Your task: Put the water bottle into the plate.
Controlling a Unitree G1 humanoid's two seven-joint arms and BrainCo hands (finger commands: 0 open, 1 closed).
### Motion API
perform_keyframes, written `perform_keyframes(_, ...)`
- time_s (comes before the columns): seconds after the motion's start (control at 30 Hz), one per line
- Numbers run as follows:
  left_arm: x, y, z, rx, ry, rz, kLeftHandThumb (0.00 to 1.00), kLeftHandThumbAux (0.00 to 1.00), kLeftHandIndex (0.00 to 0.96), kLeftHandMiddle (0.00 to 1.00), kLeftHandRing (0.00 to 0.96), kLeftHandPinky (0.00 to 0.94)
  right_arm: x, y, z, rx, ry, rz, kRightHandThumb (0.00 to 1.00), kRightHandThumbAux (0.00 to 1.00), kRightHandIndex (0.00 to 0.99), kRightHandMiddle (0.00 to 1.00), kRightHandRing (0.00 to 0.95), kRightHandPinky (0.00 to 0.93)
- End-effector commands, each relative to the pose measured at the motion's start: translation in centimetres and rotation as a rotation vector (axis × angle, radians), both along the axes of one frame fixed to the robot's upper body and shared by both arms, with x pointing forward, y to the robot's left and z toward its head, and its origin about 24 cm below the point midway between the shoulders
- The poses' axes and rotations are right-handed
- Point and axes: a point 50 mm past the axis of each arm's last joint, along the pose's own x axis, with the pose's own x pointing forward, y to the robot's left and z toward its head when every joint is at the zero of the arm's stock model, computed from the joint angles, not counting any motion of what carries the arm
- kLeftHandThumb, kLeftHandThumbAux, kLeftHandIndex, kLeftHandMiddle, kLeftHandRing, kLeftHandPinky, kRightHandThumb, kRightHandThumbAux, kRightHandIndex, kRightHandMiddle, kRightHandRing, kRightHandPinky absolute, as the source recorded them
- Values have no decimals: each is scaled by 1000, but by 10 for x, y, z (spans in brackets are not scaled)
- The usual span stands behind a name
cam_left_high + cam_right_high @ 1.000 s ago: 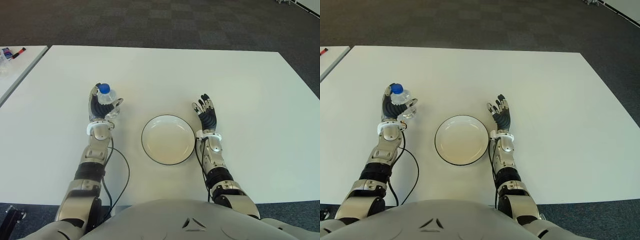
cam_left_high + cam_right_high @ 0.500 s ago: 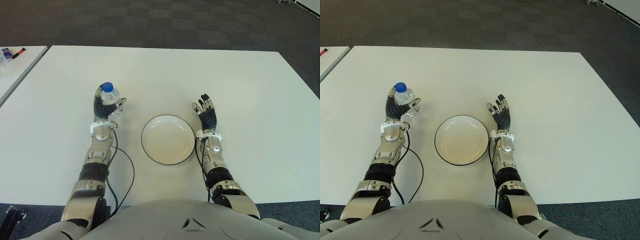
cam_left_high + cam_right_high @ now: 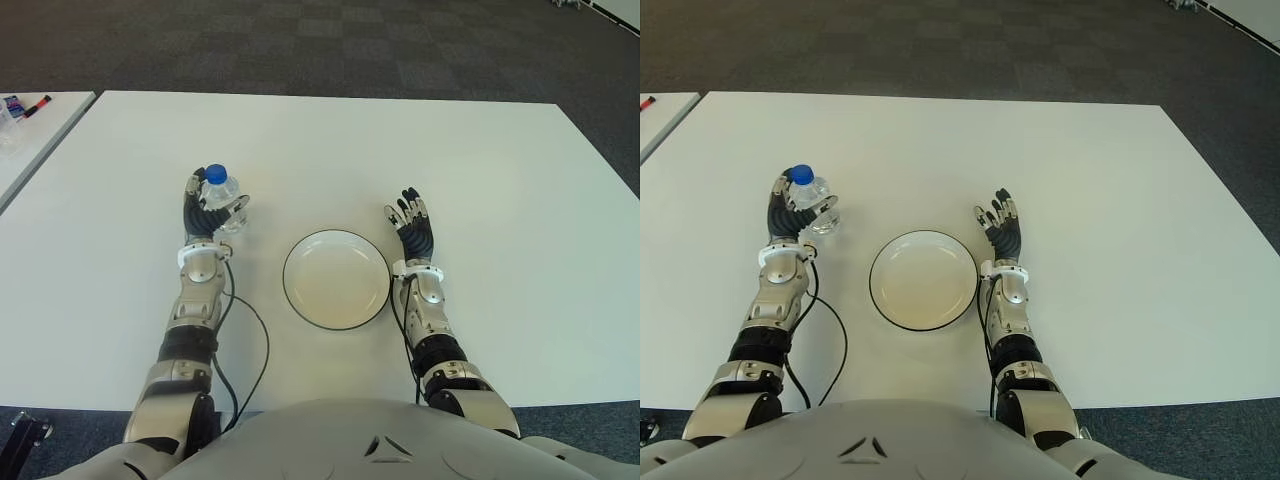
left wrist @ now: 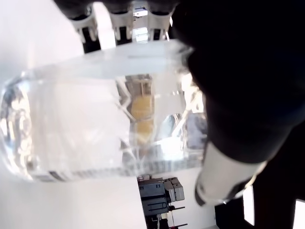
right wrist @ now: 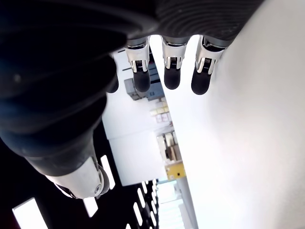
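Observation:
A clear water bottle [image 3: 220, 194] with a blue cap stands upright in my left hand [image 3: 208, 208], left of the plate. The fingers and thumb are curled around its body, which fills the left wrist view as the water bottle [image 4: 100, 119]. The white plate [image 3: 336, 279] with a dark rim lies in the middle of the white table [image 3: 330, 150], with nothing in it. My right hand [image 3: 412, 226] shows just right of the plate, fingers spread and holding nothing.
A second white table [image 3: 30, 125] stands at the far left with markers [image 3: 25, 105] on it. Dark carpet lies beyond the far edge. A black cable [image 3: 250, 340] loops from my left forearm across the table near the plate.
My left hand, holding the bottle, shifted slightly right and then settled a little back to the left. The bottle stands more upright than a second ago. The right hand has not moved.

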Motion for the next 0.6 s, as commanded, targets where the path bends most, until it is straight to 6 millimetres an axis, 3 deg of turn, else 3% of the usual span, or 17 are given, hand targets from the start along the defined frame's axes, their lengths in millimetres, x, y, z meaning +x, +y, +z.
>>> perform_keyframes(0.03, 1, -5, -2, -13, -2, -20, 0, 896, 127, 116, 96, 106, -19, 10, -27, 60, 154, -12, 0, 793, 79, 65, 51, 104)
perform_keyframes(0.6, 0, -10, 4, -43, -35, -32, 0, 908, 113, 96, 71, 70, -19, 11, -27, 60, 155, -15, 0, 789, 78, 65, 51, 104)
